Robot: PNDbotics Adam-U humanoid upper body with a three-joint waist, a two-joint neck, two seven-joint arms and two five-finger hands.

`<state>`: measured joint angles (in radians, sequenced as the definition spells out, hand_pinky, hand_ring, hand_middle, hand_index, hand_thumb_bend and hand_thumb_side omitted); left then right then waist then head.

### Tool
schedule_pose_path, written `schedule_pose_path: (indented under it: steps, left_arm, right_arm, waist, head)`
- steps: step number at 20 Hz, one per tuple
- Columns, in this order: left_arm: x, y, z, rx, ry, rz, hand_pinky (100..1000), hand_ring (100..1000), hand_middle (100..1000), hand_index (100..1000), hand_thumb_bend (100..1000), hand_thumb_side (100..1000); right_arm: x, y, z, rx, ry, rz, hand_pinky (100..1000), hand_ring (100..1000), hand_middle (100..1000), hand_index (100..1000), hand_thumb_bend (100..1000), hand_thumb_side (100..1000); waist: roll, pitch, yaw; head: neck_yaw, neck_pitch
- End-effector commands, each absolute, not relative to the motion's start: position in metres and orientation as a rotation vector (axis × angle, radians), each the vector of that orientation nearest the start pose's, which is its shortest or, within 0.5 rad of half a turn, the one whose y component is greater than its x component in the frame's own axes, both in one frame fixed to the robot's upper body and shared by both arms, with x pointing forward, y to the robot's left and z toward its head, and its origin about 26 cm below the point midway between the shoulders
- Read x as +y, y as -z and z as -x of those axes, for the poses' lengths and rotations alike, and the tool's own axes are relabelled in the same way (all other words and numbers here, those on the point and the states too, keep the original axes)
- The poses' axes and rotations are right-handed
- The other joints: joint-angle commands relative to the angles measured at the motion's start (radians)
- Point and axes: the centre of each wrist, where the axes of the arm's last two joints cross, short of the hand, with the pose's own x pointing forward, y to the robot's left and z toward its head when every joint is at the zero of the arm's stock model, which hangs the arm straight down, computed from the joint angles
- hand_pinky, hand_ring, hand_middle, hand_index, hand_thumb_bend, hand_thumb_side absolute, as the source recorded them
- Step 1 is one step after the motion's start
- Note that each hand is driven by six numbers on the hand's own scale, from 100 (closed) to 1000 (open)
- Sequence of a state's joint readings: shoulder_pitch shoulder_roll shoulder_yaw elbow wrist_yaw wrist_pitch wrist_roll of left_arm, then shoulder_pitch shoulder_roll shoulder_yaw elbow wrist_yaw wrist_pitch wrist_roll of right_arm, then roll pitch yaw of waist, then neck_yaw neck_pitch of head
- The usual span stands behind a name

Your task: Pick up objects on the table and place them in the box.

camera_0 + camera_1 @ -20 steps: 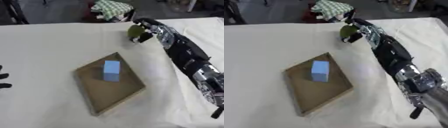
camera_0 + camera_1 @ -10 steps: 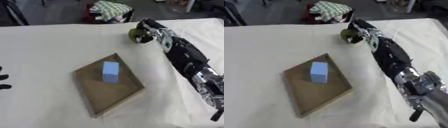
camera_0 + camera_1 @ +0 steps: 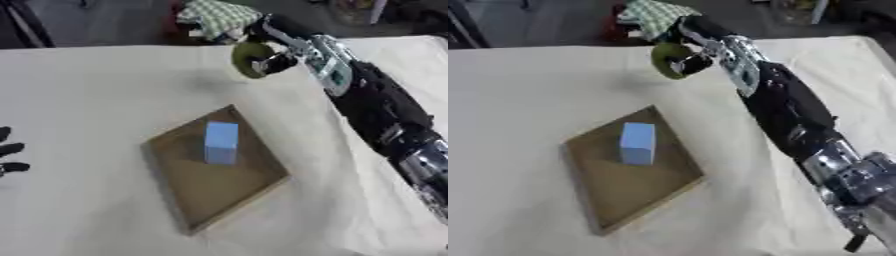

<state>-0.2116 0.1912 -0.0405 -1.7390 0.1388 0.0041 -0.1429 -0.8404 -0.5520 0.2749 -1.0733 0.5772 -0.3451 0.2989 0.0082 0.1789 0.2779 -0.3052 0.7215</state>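
An olive-green round object [image 3: 251, 59] hangs above the far part of the table, with my right hand [image 3: 282, 52] shut on it. A shallow brown cardboard box [image 3: 186, 189] lies at the table's middle, turned diagonally. Inside it, toward its far corner, lies a light blue block [image 3: 221, 142]. The green object is beyond the box's far corner and to its right. My left hand [image 3: 9, 157] shows only as dark fingers at the left edge, spread and holding nothing.
The table carries a cream cloth [image 3: 87, 100]. A green-and-white checked cloth [image 3: 217, 16] lies on dark things past the far edge. My right arm [image 3: 385, 115] stretches along the table's right side.
My right hand has lifted the green object off the table and carried it left, toward the box. The box and the blue block lie as before; the left hand stays put.
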Motion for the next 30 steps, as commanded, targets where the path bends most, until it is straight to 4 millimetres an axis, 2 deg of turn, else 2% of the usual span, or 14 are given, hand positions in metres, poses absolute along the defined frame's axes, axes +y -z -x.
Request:
schedule_pose_path:
  steps: [1, 5, 7, 13, 18, 21, 25, 27, 28, 30]
  left_arm:
    - [0.252, -0.110, -0.320, -1.947, 0.300, 0.143, 617, 745, 793, 734, 100, 728]
    - [0.252, -0.110, -0.320, -1.948, 0.298, 0.141, 617, 744, 793, 734, 100, 727]
    - [0.253, -0.111, -0.320, -1.948, 0.296, 0.137, 617, 744, 792, 734, 100, 727]
    - [0.255, -0.111, -0.320, -1.949, 0.294, 0.127, 617, 744, 792, 734, 100, 727]
    - [0.256, -0.111, -0.320, -1.950, 0.293, 0.117, 617, 743, 792, 734, 100, 726]
    - [0.257, -0.111, -0.320, -1.949, 0.294, 0.116, 617, 743, 792, 733, 100, 726]
    - [0.257, -0.111, -0.320, -1.949, 0.294, 0.115, 617, 743, 792, 733, 100, 738]
    - [0.257, -0.111, -0.320, -1.948, 0.293, 0.113, 617, 743, 792, 733, 100, 726]
    - [0.257, -0.111, -0.320, -1.948, 0.293, 0.115, 617, 743, 792, 734, 100, 726]
    - [0.256, -0.111, -0.320, -1.948, 0.295, 0.118, 617, 743, 792, 734, 100, 726]
  right_arm:
    - [-0.286, -0.196, -0.449, -1.676, -1.608, 0.610, 662, 639, 439, 530, 100, 100]
    - [-0.284, -0.173, -0.447, -1.605, -1.636, 0.544, 662, 641, 442, 534, 100, 100]
    - [-0.282, -0.168, -0.445, -1.594, -1.668, 0.508, 663, 645, 447, 538, 100, 100]
    - [-0.263, -0.186, -0.431, -1.666, -1.787, 0.334, 672, 662, 478, 582, 105, 128]
    - [-0.239, -0.212, -0.410, -1.726, -1.904, 0.133, 681, 681, 504, 621, 161, 170]
    - [-0.226, -0.222, -0.398, -1.696, -1.992, 0.023, 689, 691, 522, 641, 164, 184]
    - [-0.220, -0.217, -0.393, -1.621, -2.038, -0.040, 693, 698, 534, 653, 165, 187]
    - [-0.218, -0.209, -0.393, -1.589, -2.053, -0.054, 692, 700, 538, 658, 155, 193]
    - [-0.217, -0.205, -0.394, -1.578, -2.052, -0.060, 692, 701, 544, 665, 109, 217]
    - [-0.214, -0.197, -0.396, -1.562, -2.057, -0.074, 696, 709, 564, 690, 126, 224]
  waist:
    - [0.000, -0.012, -0.002]
    - [-0.001, -0.011, -0.004]
    - [-0.002, -0.010, -0.006]
    - [-0.006, -0.008, -0.020]
    - [-0.008, -0.009, -0.030]
    - [-0.009, -0.009, -0.034]
    - [-0.008, -0.008, -0.036]
    - [-0.007, -0.008, -0.036]
    - [-0.007, -0.008, -0.036]
    - [-0.007, -0.007, -0.036]
  head:
    - [0.006, -0.013]
    - [0.007, -0.015]
    - [0.010, -0.015]
    - [0.022, -0.014]
    - [0.029, -0.013]
    - [0.030, -0.013]
    - [0.030, -0.013]
    - [0.030, -0.013]
    - [0.029, -0.014]
    - [0.030, -0.015]
